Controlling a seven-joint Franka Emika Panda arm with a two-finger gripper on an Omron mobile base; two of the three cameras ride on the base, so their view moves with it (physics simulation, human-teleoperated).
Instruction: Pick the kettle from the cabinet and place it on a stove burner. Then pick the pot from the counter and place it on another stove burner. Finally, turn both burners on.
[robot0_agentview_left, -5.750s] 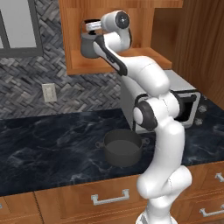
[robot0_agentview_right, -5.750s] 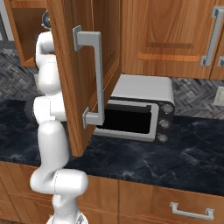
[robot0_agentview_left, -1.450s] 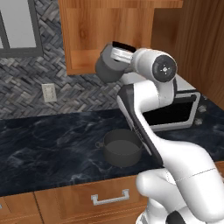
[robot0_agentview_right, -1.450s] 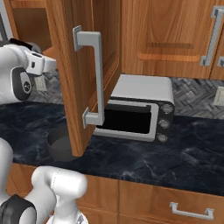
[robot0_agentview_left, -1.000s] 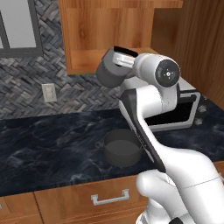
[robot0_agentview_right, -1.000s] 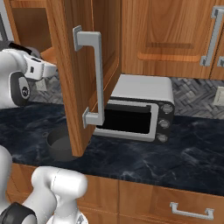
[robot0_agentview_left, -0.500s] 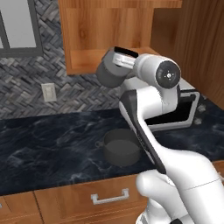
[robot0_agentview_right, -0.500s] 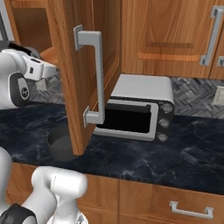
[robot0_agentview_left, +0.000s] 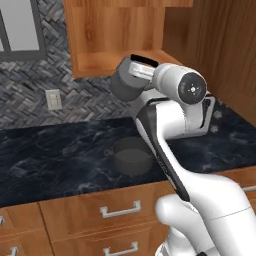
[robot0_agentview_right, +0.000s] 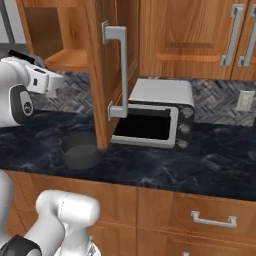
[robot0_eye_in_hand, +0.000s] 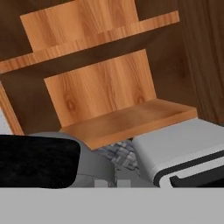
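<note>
My gripper (robot0_agentview_left: 132, 75) is shut on the small dark grey kettle (robot0_agentview_left: 124, 88) and holds it in the air, just below and in front of the cabinet's (robot0_agentview_left: 115, 35) open shelf niche. In the hand view the kettle's black handle (robot0_eye_in_hand: 39, 161) and grey body (robot0_eye_in_hand: 95, 162) sit close at the lower left, with the cabinet shelf (robot0_eye_in_hand: 131, 119) beyond. The wide, low pot (robot0_agentview_left: 131, 157) rests on the black marble counter (robot0_agentview_left: 50, 155) right under the kettle. From the right it stands (robot0_agentview_right: 80, 149) beside the open cabinet door. The stove burners are out of view.
The cabinet door (robot0_agentview_right: 107, 75) hangs open, its lower edge just above the pot. A silver toaster oven (robot0_agentview_right: 157, 120) stands on the counter (robot0_agentview_right: 200, 160) to the right of the door. A wall socket (robot0_agentview_left: 52, 99) is on the tiled backsplash. Brown drawers (robot0_agentview_left: 120, 210) run below the counter.
Since the earliest frames the gripper has drawn the kettle out of the cabinet niche and lowered it over the counter. Over the last second it has hardly moved.
</note>
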